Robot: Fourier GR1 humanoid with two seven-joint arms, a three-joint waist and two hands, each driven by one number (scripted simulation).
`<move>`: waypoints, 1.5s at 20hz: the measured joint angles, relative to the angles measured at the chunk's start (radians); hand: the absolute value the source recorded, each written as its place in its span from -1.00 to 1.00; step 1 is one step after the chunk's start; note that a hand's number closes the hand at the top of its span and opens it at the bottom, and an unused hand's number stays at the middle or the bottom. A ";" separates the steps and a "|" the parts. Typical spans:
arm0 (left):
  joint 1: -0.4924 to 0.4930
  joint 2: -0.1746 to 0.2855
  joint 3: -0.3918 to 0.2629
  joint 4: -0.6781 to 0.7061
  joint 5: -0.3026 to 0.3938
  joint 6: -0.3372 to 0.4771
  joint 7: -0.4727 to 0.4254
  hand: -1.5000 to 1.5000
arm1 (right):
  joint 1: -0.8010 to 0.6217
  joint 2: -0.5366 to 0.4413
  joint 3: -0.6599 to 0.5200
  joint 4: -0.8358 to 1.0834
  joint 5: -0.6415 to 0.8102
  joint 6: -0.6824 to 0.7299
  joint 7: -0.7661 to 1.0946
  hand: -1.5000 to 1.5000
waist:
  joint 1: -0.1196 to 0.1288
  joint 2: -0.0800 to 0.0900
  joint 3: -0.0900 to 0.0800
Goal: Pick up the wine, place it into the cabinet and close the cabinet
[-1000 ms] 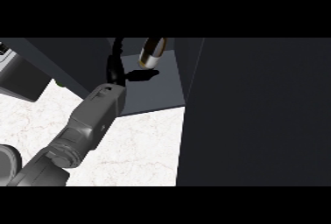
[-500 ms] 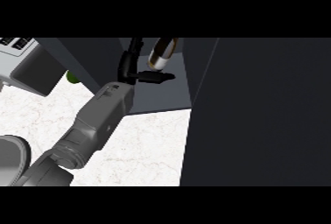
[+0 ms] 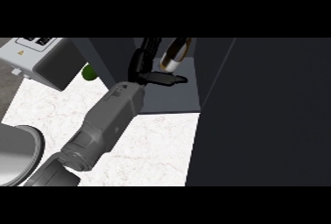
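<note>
The pale marbled counter [image 3: 149, 144] is shown nearest, with a tall dark cabinet door [image 3: 265, 113] at the right. Farther in, the left hand [image 3: 143, 65] is open beside the wine [image 3: 176, 52] inside the cabinet [image 3: 169, 101]. The bottle is just right of the hand, its long axis running near-to-far, close beside the right wall.

Marble counter [image 3: 155, 144], three things on it.
A grey appliance [image 3: 39, 57] and a small green thing [image 3: 89, 73] sit left of the hand [image 3: 141, 65]; a grey bowl [image 3: 16, 153] lies far below-left.
</note>
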 measured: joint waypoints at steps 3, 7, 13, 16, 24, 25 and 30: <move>0.019 -0.003 -0.010 -0.057 -0.019 0.013 0.020 -1.00 | -0.018 -0.014 -0.004 -0.002 0.010 -0.016 0.022 -1.00 | 0.019 -0.009 0.002; 0.056 0.003 -0.032 -0.179 -0.046 0.043 0.069 -1.00 | -0.006 -0.025 -0.008 -0.010 0.016 -0.026 0.035 -1.00 | 0.038 -0.019 0.003; 0.144 -0.012 -0.111 -0.456 -0.086 0.133 0.195 -1.00 | -0.007 -0.037 -0.001 -0.009 0.023 -0.028 0.039 -1.00 | 0.058 -0.028 0.004; 0.220 -0.014 -0.161 -0.621 -0.102 0.197 0.264 -1.00 | -0.005 -0.039 0.000 -0.013 0.025 -0.032 0.040 -1.00 | 0.061 -0.030 0.004; 0.440 0.006 -0.329 -1.004 -0.126 0.461 0.362 -1.00 | -0.037 -0.044 0.013 -0.011 0.035 -0.046 0.049 -1.00 | 0.050 -0.020 0.005; 0.472 0.006 -0.352 -1.046 -0.133 0.493 0.367 -1.00 | -0.040 -0.045 0.021 -0.013 0.037 -0.049 0.052 -1.00 | 0.049 -0.020 0.005; 0.620 0.002 -0.447 -1.238 -0.167 0.606 0.378 -1.00 | -0.068 -0.054 0.013 -0.009 0.038 -0.055 0.057 -1.00 | 0.046 -0.018 0.005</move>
